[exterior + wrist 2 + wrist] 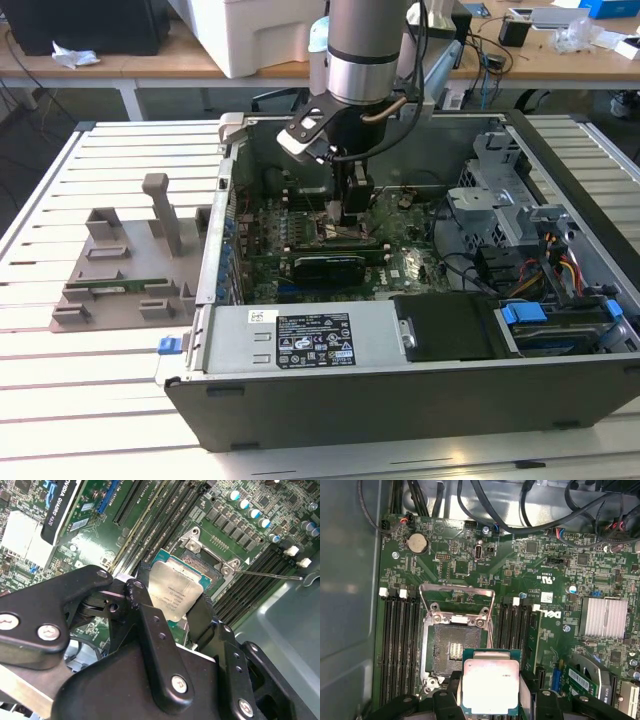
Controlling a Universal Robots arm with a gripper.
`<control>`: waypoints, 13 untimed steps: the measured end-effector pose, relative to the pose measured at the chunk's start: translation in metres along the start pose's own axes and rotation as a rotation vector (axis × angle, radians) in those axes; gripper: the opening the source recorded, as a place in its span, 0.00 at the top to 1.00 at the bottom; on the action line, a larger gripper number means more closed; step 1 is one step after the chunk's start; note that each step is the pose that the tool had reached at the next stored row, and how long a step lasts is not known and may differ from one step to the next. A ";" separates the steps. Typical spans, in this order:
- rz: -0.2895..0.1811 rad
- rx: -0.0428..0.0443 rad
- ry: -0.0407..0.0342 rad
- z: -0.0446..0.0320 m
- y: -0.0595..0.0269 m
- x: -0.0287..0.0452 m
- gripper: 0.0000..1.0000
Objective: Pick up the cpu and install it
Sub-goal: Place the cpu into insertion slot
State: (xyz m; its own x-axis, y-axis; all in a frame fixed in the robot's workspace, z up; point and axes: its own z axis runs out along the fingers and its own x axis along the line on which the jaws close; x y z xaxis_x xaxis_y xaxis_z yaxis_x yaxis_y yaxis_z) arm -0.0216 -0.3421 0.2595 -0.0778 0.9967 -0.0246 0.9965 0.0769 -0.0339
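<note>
Two fingers (144,611) clamp the cpu (176,596) near the open socket (451,647), memory slots (400,645) flanking it.

exterior view above the case (400,410), both wrist views close — sharing the socket (451,647) (201,562)

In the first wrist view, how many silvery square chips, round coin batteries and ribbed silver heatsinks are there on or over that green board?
silvery square cpu: 1
round silver coin battery: 1
ribbed silver heatsink: 1
Total: 3
</note>
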 end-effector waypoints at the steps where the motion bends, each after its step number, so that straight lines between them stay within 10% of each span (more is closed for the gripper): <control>1: 0.000 0.0000 0.0000 0.0003 0.0000 0.0000 0.46; 13: 0.000 0.0000 -0.0001 0.0065 0.0002 0.0002 0.46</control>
State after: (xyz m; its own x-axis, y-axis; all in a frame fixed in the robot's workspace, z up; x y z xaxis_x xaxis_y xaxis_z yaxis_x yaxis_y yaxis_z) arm -0.0216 -0.3421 0.2530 -0.0778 0.9967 -0.0247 0.9965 0.0769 -0.0340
